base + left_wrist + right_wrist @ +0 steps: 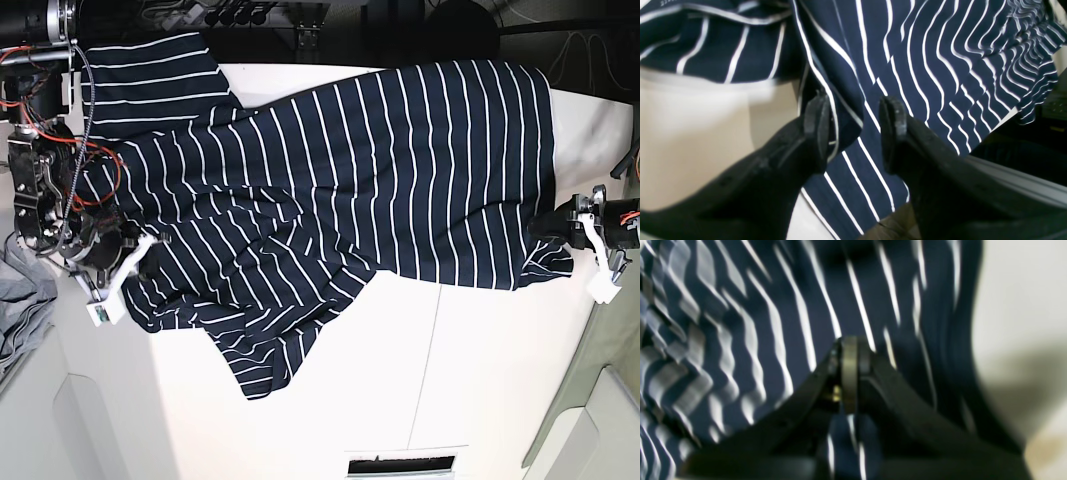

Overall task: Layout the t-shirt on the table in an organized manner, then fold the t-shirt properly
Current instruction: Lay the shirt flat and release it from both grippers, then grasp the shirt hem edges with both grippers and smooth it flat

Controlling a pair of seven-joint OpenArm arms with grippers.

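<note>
The navy white-striped t-shirt point(380, 170) lies spread across the white table point(400, 400), wrinkled in the middle, with one sleeve at the far left and a fold pointing down at the lower left. My left gripper point(855, 126) is open, its jaws straddling a folded hem edge of the shirt point(923, 50); in the base view it point(562, 226) sits at the shirt's right corner. My right gripper point(850, 350) is shut and empty just above shirt fabric point(773, 306), blurred; in the base view it point(140, 255) is at the shirt's left edge.
A plain light grey garment point(20, 310) lies off the table at the left edge. Red cables and arm hardware point(60, 170) stand at the left. A thin seam point(430, 340) runs across the tabletop. A dark slot point(398, 465) sits at the bottom edge.
</note>
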